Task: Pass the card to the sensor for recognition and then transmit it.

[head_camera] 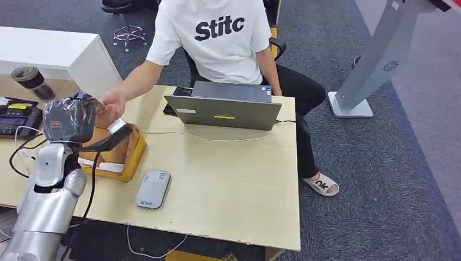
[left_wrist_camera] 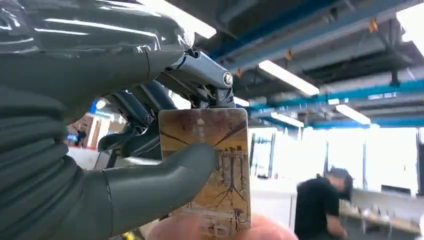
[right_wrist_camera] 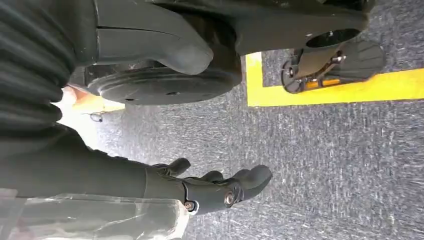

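My left hand (head_camera: pixel 70 118) is raised over the left part of the table and pinches a brown picture card (left_wrist_camera: pixel 222 145) between its thumb (left_wrist_camera: pixel 160 177) and its dark fingers (left_wrist_camera: pixel 145 107). A person's hand (head_camera: pixel 114 103) reaches across to it, and a fingertip (left_wrist_camera: pixel 220 231) touches the card's free end. The card (head_camera: pixel 97 103) shows as a small brown edge between the two hands. A grey card sensor (head_camera: pixel 153 188) lies flat on the table, near the front edge. My right hand (right_wrist_camera: pixel 215 187) hangs by my side over the carpet, fingers loosely extended, holding nothing.
A person in a white T-shirt (head_camera: pixel 217 38) sits behind the wooden table (head_camera: pixel 234 179), with a grey laptop (head_camera: pixel 223 111) in front of them. A yellow-rimmed box (head_camera: pixel 122 155) sits under my left hand. A black device (head_camera: pixel 19 119) and cables lie at the far left.
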Robot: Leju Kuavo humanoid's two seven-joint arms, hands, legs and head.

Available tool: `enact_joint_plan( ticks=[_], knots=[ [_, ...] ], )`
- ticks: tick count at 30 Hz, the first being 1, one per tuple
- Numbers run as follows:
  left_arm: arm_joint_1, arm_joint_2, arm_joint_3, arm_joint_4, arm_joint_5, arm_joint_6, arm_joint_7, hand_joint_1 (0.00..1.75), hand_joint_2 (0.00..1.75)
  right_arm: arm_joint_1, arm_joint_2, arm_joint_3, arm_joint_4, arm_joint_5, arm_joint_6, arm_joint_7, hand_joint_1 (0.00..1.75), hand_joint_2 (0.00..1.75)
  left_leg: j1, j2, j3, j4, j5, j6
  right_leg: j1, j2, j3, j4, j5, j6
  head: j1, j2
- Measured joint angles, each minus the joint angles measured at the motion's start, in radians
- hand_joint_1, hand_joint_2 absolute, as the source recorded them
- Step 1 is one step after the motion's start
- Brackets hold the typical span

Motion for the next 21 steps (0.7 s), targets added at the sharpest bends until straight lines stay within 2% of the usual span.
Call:
enact_joint_plan(
  ticks=[7, 19, 20, 21],
  knots=[
    [-0.088, -0.008, 0.004, 0.067, -0.045, 0.021, 0.017, 1.75, 1.75, -0.009, 0.000, 0.017, 0.000, 0.007, 0.002, 0.014, 0.00, 1.75, 0.000, 0.000, 0.000, 0.000, 0.000, 0.000, 0.000, 0.000, 0.000, 0.000, 0.000, 0.000, 0.000, 0.000],
    [-0.122, -0.020, 0.009, 0.117, -0.048, 0.024, 0.019, 1.75, 1.75, -0.010, 0.000, 0.021, 0.000, 0.007, 0.003, 0.014, 0.00, 1.75, 0.000, 0.000, 0.000, 0.000, 0.000, 0.000, 0.000, 0.000, 0.000, 0.000, 0.000, 0.000, 0.000, 0.000],
    [-0.127, -0.021, 0.009, 0.123, -0.052, 0.026, 0.021, 0.03, 1.75, -0.011, 0.000, 0.021, 0.000, 0.007, 0.003, 0.014, 0.00, 1.75, 0.000, 0.000, 0.000, 0.000, 0.000, 0.000, 0.000, 0.000, 0.000, 0.000, 0.000, 0.000, 0.000, 0.000],
    [-0.134, -0.025, 0.009, 0.135, -0.054, 0.030, 0.026, 0.00, 1.75, -0.011, 0.000, 0.021, 0.000, 0.006, 0.002, 0.014, 0.00, 1.75, 0.000, 0.000, 0.000, 0.000, 0.000, 0.000, 0.000, 0.000, 0.000, 0.000, 0.000, 0.000, 0.000, 0.000]
  ],
)
